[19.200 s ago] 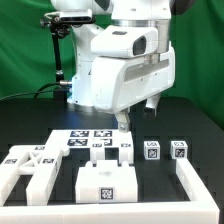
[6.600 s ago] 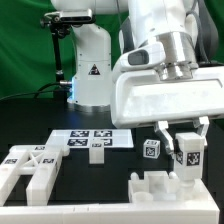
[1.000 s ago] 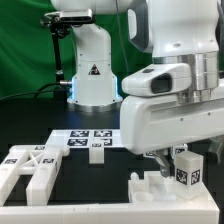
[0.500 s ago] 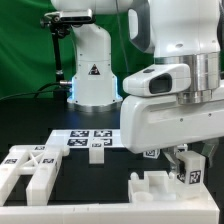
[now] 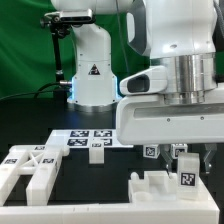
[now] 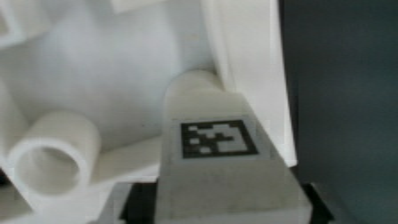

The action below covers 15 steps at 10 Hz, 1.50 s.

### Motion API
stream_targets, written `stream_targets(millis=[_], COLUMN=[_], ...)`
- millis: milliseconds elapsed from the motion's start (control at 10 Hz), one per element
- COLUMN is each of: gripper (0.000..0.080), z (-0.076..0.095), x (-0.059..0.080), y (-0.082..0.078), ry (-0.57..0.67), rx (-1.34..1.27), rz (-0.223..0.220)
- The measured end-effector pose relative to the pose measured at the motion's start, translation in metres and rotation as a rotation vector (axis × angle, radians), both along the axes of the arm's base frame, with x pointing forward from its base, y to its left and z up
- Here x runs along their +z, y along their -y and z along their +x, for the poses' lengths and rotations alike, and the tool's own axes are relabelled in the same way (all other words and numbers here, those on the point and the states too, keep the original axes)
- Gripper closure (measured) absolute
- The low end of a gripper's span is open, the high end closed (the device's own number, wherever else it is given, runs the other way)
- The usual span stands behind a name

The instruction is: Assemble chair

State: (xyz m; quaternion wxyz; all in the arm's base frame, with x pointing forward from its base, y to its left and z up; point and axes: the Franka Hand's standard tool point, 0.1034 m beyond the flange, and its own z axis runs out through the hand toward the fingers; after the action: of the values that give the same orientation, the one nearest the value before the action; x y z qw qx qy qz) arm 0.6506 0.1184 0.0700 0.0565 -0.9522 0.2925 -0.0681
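My gripper (image 5: 185,158) is shut on a white tagged chair block (image 5: 187,174) and holds it upright against the right end of a notched white chair slab (image 5: 150,188) at the front. In the wrist view the block (image 6: 217,135) runs out from between the jaws of my gripper (image 6: 226,206), tag facing the camera. The slab (image 6: 107,60) and a round white peg (image 6: 54,150) lie beyond it. Whether the block touches the slab is hidden.
The marker board (image 5: 88,137) lies mid-table with a small white block (image 5: 97,151) at its front edge. A cross-braced white chair piece (image 5: 28,166) sits at the exterior view's left. Another small tagged block (image 5: 150,152) stands behind the slab.
My gripper has come down a little and now holds the tagged block at the slab's right end. The white piece at the front centre is gone from there, and the notched slab now lies at the front right.
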Motion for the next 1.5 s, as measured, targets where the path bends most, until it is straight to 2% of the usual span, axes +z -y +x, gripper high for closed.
stream_targets(millis=[200,400,500,600,700,900,1000,1300,1400,1500], gripper=[0.0511,0.0511,0.0404,0.0265,0.0183,0.0157,0.0157,0.0150,0.0150,0.0150], z=[0.0002,-0.0002,-0.0002,-0.0002,-0.0014,-0.0080,-0.0081,-0.0075,-0.0002,0.0001], x=[0.0010,0.0004,0.0004,0.0003,-0.0006,0.0023,0.0056,0.0031,0.0014,0.0003], y=[0.0051,0.0059,0.0057,0.0056,0.0070,-0.0001,-0.0004,0.0025,0.0063,0.0070], ry=[-0.058,-0.063,-0.060,-0.060,-0.056,-0.078,-0.055,-0.033,0.036,0.037], rx=[-0.316,-0.368,-0.339,-0.335,-0.111,0.263,0.319,0.536,0.925,1.002], rz=[0.094,0.101,0.097,0.097,0.061,0.020,0.011,-0.024,-0.130,-0.141])
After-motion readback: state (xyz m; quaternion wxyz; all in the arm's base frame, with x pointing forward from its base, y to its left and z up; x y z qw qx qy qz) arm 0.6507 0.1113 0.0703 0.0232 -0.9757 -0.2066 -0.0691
